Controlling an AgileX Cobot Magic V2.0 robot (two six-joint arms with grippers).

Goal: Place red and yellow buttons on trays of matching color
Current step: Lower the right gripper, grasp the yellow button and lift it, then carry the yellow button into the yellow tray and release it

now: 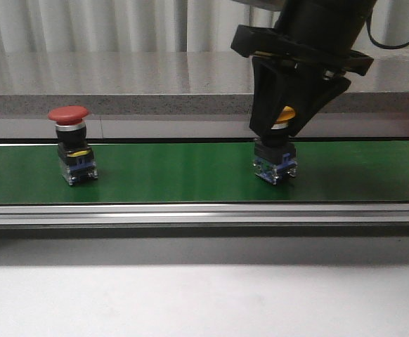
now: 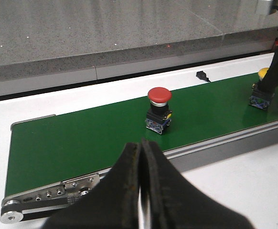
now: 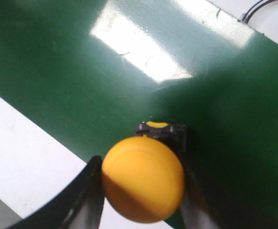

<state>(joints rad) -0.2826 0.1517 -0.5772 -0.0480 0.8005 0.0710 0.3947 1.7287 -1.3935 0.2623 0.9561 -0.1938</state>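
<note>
The yellow button (image 1: pixel 284 114) stands on the green belt (image 1: pixel 183 172) at the right. My right gripper (image 1: pixel 283 128) comes down over it, and its fingers press both sides of the yellow cap (image 3: pixel 143 179). The button's base still rests on the belt. The red button (image 1: pixel 68 114) stands alone on the belt at the left and also shows in the left wrist view (image 2: pixel 159 95). My left gripper (image 2: pixel 142 145) is shut and empty, in front of the belt's near rail and short of the red button. The edge of a red tray is in view behind the belt at the far right.
The belt's metal rail (image 1: pixel 204 213) runs along its near side, with white table (image 1: pixel 204 295) in front. A grey stone ledge (image 1: pixel 120 77) runs behind the belt. The belt's end roller (image 2: pixel 12 215) shows in the left wrist view. A small black cable end (image 2: pixel 202 75) lies behind the belt.
</note>
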